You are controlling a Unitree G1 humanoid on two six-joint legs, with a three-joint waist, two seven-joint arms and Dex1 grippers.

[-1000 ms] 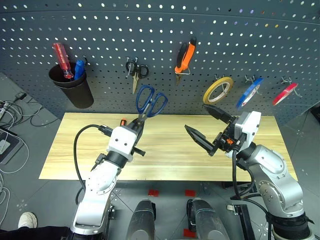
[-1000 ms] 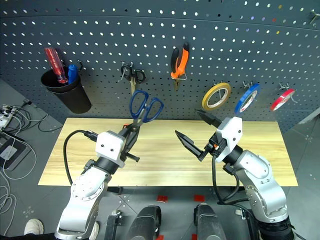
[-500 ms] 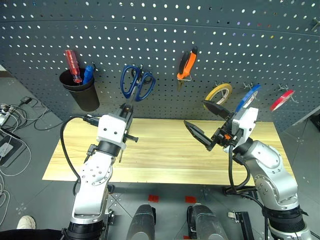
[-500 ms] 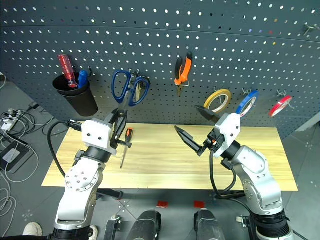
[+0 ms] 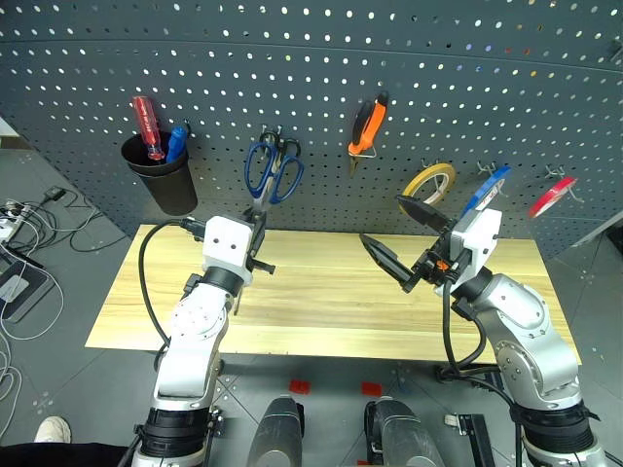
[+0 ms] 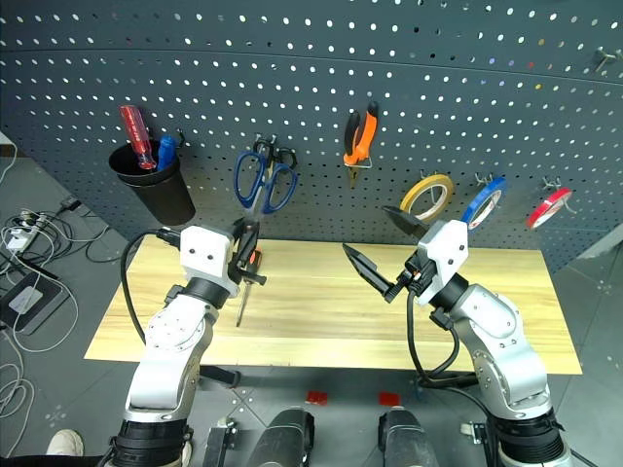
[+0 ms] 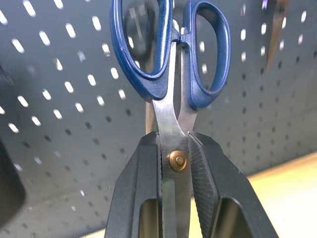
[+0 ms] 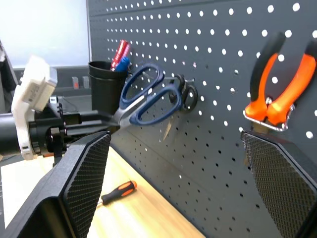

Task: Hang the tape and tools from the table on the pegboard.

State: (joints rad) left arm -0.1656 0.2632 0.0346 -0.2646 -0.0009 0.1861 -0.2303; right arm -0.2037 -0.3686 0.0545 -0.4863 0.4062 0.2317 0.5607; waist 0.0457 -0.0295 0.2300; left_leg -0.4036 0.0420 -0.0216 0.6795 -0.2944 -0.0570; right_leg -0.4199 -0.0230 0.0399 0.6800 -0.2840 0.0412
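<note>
While left fingers clench the blue scissors at the pivot, right fingers stay open

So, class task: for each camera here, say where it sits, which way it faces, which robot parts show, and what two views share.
Left and right eye: on the head, looking forward and down at the table and pegboard; both arms show.
Left wrist: on the left arm, facing the pegboard; left gripper clamps the scissors.
Right wrist: on the right arm, facing leftward along the pegboard; open right gripper.
Shared: both wrist views show the scissors.
</note>
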